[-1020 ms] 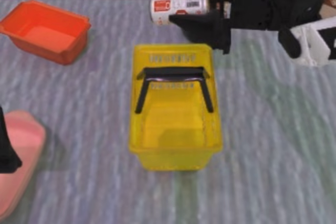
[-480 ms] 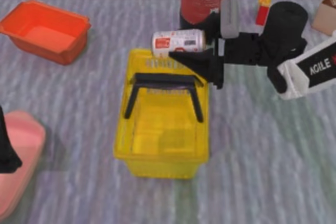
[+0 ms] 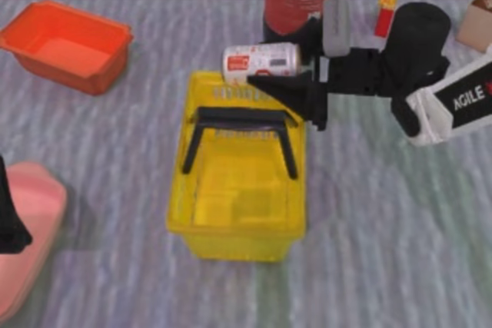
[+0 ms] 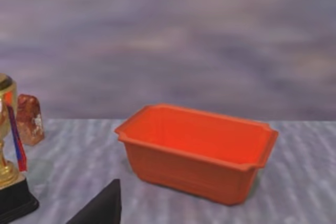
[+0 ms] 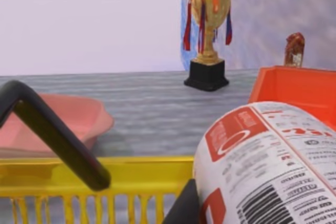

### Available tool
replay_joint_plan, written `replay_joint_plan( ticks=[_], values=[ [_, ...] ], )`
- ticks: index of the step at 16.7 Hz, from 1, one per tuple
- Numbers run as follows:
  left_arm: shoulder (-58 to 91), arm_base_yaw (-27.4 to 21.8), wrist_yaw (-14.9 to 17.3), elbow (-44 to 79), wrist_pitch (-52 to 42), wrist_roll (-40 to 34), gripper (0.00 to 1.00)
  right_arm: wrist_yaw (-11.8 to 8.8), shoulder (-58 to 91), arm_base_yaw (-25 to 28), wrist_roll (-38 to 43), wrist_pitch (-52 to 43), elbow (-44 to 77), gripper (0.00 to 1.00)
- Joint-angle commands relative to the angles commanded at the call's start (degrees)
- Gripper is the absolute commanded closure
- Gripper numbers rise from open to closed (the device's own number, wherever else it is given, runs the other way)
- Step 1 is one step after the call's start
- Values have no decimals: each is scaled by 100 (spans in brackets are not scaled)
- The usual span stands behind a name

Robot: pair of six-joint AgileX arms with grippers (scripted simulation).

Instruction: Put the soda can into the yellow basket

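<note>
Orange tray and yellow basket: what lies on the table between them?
Nothing: in the top view only bare table shows between the orange tray and the yellow basket.

We lose the soda can (image 5: 273, 166) past our right wrist view's edge, and the yellow basket's (image 3: 201, 224) rim lettering seems unreadable.

Right arm extended toward table centre; left arm parked at the left edge.

The right gripper (image 3: 296, 82) reaches in from the top view's right, wrist level, fingers (image 3: 288, 94) pointing left and clamped on the soda can (image 3: 260, 61) — held on its side. Of the left gripper (image 3: 9, 224), only a dark part shows — low at the left edge.
</note>
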Motion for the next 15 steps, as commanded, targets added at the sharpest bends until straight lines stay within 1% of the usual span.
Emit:
replay_joint_plan(
  ticks=[7,8,15],
  values=[
    [0,0,0,0,0,0,0,0,0,0,0,0,0,2],
    [0,0,0,0,0,0,0,0,0,0,0,0,0,0],
    [0,0,0,0,0,0,0,0,0,0,0,0,0,0]
  ],
)
